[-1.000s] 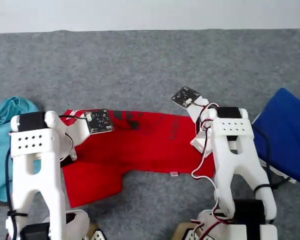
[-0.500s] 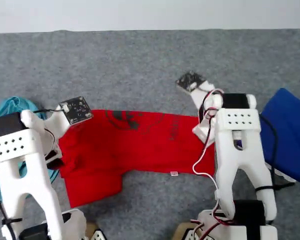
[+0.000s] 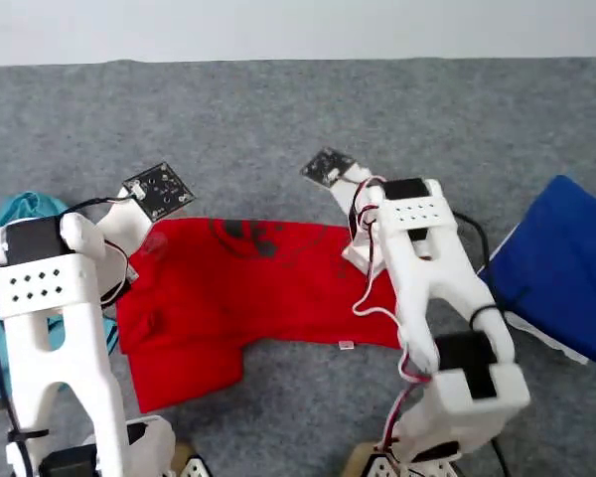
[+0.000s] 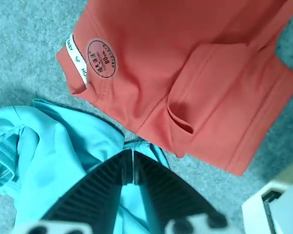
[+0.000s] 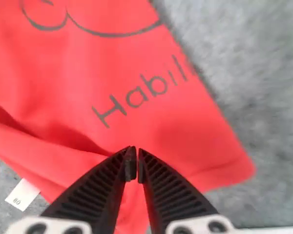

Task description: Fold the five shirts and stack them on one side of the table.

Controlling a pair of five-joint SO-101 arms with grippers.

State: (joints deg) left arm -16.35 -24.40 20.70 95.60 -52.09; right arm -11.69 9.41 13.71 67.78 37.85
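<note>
A red shirt [image 3: 258, 288] lies partly folded across the middle of the grey table, one sleeve toward the front left. In the left wrist view my left gripper [image 4: 133, 158] is shut and holds nothing. It hangs over a crumpled teal shirt [image 4: 53, 146], just beside the red shirt's [image 4: 185, 58] collar and sleeve. My right gripper [image 5: 133, 156] is shut above the printed side of the red shirt [image 5: 88, 73], near its hem. I cannot tell whether it pinches the cloth. A folded blue shirt [image 3: 566, 268] rests at the right edge.
The teal shirt [image 3: 10, 229] bunches at the table's left edge, beside the left arm. A small white label [image 3: 346, 345] sticks out of the red shirt's front edge. Bare grey table [image 3: 278, 119] stretches behind the shirts up to a white wall.
The left arm has swung left and away, off the red shirt toward the teal one. The right arm has shifted left over the red shirt's right part.
</note>
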